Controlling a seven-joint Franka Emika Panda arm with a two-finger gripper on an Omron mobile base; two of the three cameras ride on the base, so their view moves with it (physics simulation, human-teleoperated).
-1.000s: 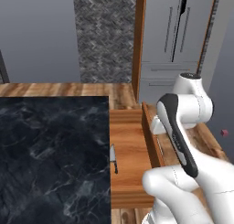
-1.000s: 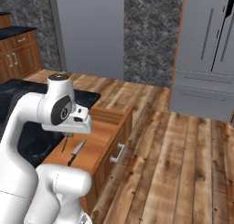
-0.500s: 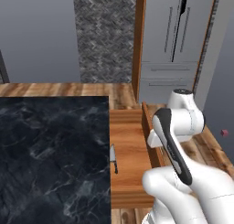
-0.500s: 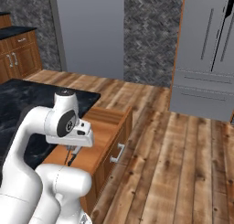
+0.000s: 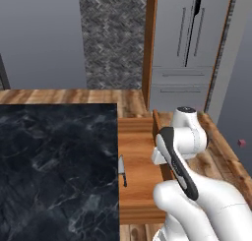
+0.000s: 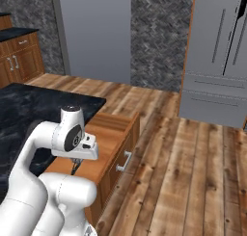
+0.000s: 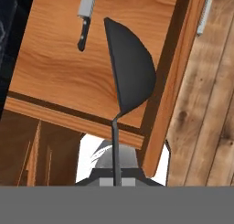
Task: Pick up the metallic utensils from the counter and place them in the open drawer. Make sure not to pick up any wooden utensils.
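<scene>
Looking down the hand view, you've got the metal spoon (image 7: 130,67) pinched by the very end of its thin handle, bowl sticking up toward the top middle of the frame, hanging over the floor of the open drawer (image 7: 55,67). The gripper (image 7: 117,175) sits at the bottom centre with its jaws pressed together on that skinny stem, so there's hardly any contact area. My take is the thing's light and rigid, so weight isn't your problem; it's slick metal on a narrow shaft with the wide bowl way out at the far end, and I'd guess it wants to swivel or slide if you jerk it. A grab closer to the bowl's neck would balance better, though for a short drop into the drawer the end hold is probably fine. The knife (image 7: 85,15) is already lying flat on the drawer boards in the upper left of the hand view, silver blade up, dark handle down; in the left base view the same knife (image 5: 121,170) shows just beside the edge of the black counter (image 5: 54,166), centre frame. In the right base view the arm hides most of the drawer (image 6: 118,129) and I can't really make out the spoon there, too small and dark.
</scene>
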